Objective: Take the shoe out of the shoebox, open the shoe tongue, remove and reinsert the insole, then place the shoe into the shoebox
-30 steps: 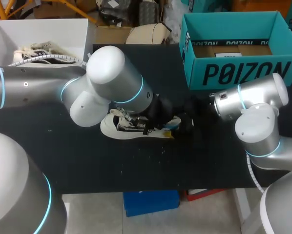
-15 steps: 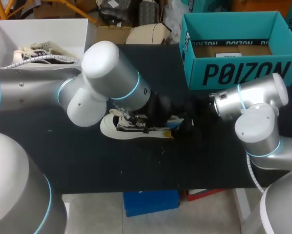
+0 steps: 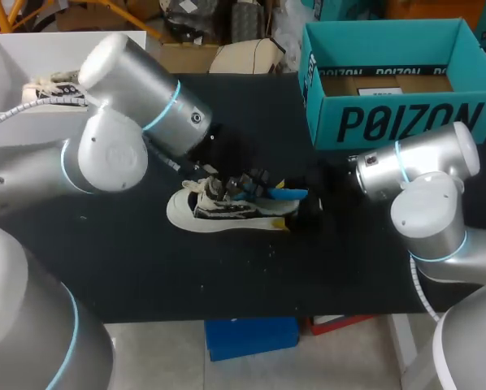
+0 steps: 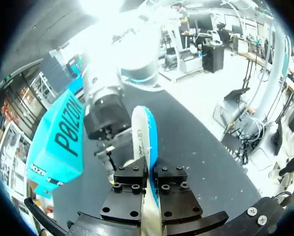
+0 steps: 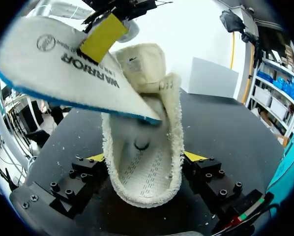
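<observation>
Cream fabric shoe (image 3: 219, 213) lies near the centre of the black worktop (image 3: 145, 268), toe toward 9 o'clock, heel toward 3 o'clock. I note my right fingers (image 3: 308, 208) at the heel end, entering from 3 o'clock. Seen from the right wrist, they stand wide, one yellow tip (image 5: 193, 156) against each side of the fleecy collar, so the shoe is gripped between them. My left arm (image 3: 105, 154) enters from 9 o'clock and reaches over the shoe. My left fingers (image 4: 137, 179) are narrow and clamp the insole (image 4: 144, 132), white with a blue edge, held edge-on between them. From the right wrist the insole hangs tilted above the shoe's mouth, its lower end over the opening; I cannot tell whether that end touches the lining. Teal shoebox (image 3: 389, 122) stands open at 1 o'clock, well apart from the shoe, with brown card showing inside.
</observation>
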You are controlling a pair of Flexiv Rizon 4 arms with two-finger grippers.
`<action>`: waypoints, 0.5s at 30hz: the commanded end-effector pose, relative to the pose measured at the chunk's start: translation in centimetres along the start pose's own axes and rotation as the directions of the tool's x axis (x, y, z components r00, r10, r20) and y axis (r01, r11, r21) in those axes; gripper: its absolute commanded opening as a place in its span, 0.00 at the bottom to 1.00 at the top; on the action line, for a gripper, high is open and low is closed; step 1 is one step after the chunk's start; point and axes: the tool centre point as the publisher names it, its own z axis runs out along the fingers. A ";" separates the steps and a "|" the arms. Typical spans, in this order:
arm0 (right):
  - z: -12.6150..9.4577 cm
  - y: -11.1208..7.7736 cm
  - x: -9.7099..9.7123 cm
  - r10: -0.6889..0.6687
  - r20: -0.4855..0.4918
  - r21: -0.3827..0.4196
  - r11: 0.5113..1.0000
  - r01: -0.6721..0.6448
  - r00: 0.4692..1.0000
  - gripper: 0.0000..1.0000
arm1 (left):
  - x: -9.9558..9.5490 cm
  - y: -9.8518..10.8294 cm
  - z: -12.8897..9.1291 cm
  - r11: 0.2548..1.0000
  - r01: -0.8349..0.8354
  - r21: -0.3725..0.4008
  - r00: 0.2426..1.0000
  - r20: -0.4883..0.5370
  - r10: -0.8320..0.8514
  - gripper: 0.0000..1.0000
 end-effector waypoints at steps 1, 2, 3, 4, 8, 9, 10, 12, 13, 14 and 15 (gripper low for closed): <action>0.4 -0.3 -0.2 0.001 0.000 0.001 1.000 -0.001 1.000 0.00 | -1.3 -2.5 -1.8 0.968 -0.062 0.243 0.998 -0.007 0.066 0.00; 0.4 -0.3 -0.2 0.001 0.000 0.001 1.000 -0.001 1.000 0.00 | -1.8 -3.5 -2.0 0.962 -0.071 0.264 0.997 -0.008 0.076 0.00; 0.4 -0.3 -0.2 0.001 0.000 0.001 1.000 -0.001 1.000 0.00 | -2.3 -4.5 -2.3 0.951 -0.079 0.297 0.996 -0.011 0.087 0.00; 0.4 -0.3 -0.2 0.001 0.000 0.001 1.000 -0.001 1.000 0.00 | -2.8 -5.6 -2.6 0.947 -0.062 0.315 0.997 -0.020 0.072 0.00; 0.4 -0.3 -0.2 0.001 0.000 0.001 1.000 -0.001 1.000 0.00 | -5.0 -10.2 -3.7 0.863 -0.082 0.499 0.987 -0.081 0.141 0.00; 0.4 -0.3 -0.2 0.001 0.000 0.001 1.000 -0.001 1.000 0.00 | -5.4 -11.1 -4.2 0.833 -0.092 0.545 0.982 -0.091 0.167 0.00; 0.4 -0.3 -0.2 0.001 0.000 0.001 1.000 -0.001 1.000 0.00 | -5.9 -12.1 -4.8 0.805 -0.092 0.586 0.974 -0.114 0.194 0.00; 0.4 -0.3 -0.2 0.001 0.000 0.001 1.000 -0.001 1.000 0.00 | -6.4 -13.1 -5.4 0.758 -0.105 0.644 0.961 -0.129 0.243 0.00; 0.4 -0.3 -0.2 0.001 0.000 0.001 1.000 -0.001 1.000 0.00 | -6.4 -13.1 -5.4 0.758 -0.105 0.644 0.961 -0.129 0.243 0.00; 0.4 -0.3 -0.2 0.001 0.000 0.001 1.000 -0.001 1.000 0.00 | -6.4 -13.1 -5.4 0.758 -0.105 0.644 0.961 -0.129 0.243 0.00; 0.4 -0.3 -0.2 0.001 0.000 0.001 1.000 -0.001 1.000 0.00 | -6.4 -13.1 -5.4 0.758 -0.105 0.644 0.961 -0.129 0.243 0.00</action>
